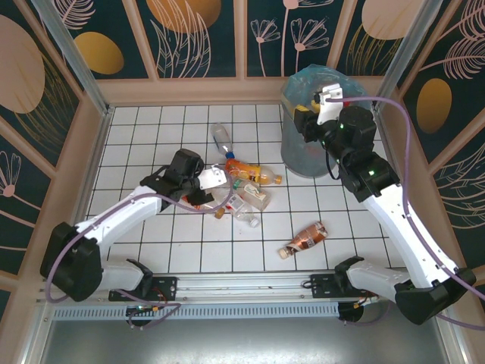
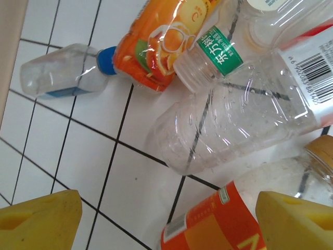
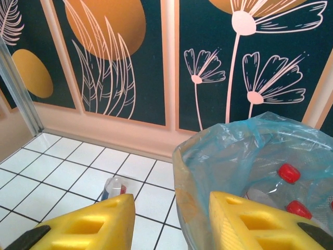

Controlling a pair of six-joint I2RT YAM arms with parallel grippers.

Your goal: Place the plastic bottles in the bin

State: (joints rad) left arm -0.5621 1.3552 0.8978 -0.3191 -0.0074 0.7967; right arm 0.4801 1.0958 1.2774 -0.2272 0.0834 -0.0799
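Note:
Several plastic bottles lie in a cluster mid-table: an orange-labelled one (image 1: pixel 250 171), a clear one (image 1: pixel 254 199) and a blue-capped one (image 1: pixel 220 138). My left gripper (image 1: pixel 206 189) hovers at the cluster's left edge. In the left wrist view it (image 2: pixel 169 221) is open, with a red-orange labelled bottle (image 2: pixel 218 224) lying between its fingers close to the right one, and the clear bottle (image 2: pixel 234 114) beyond. My right gripper (image 1: pixel 314 105) is up at the bin (image 1: pixel 303 155). It (image 3: pixel 171 219) is open and holds nothing, over the bin's near rim (image 3: pixel 179 172). Red-capped bottles (image 3: pixel 289 172) lie inside.
A brown-labelled bottle (image 1: pixel 305 238) lies apart on the tiles, front right of the cluster. Wooden walls with painted panels close in the table at the back and both sides. The bin stands in the back right corner.

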